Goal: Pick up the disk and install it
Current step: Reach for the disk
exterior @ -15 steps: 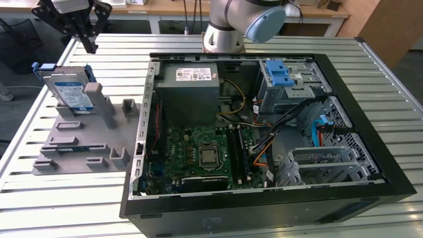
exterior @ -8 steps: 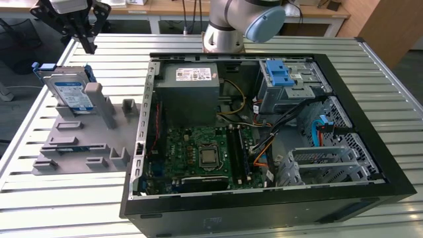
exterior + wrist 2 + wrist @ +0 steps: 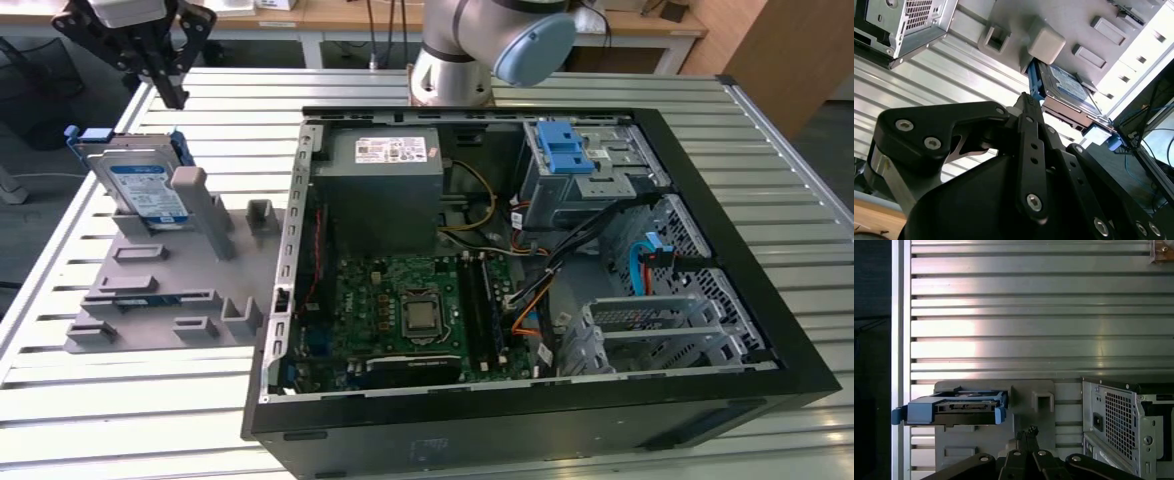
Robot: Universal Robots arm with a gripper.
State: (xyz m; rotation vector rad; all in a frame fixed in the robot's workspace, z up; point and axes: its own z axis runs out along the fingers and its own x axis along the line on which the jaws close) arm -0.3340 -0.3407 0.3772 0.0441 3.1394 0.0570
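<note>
Stage: disk (image 3: 144, 188) not yet picked up, stands in grey holder (image 3: 147, 300) | gripper (image 3: 175, 99) near it, apart, fingers pressed together, empty | open computer case (image 3: 507, 420): disk not installed

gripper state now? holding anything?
Gripper: closed, holding nothing, above the silver rectangular hard disk with blue side rails, which stands in the grey plastic fixture.

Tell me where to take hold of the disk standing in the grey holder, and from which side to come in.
Grip the disk near its upper end, across its two flat faces, coming down from above. It stands tilted in the grey holder with its lower end seated, so the top is the free part. The pincer hangs above it, shut, and would likely need opening first.
</note>
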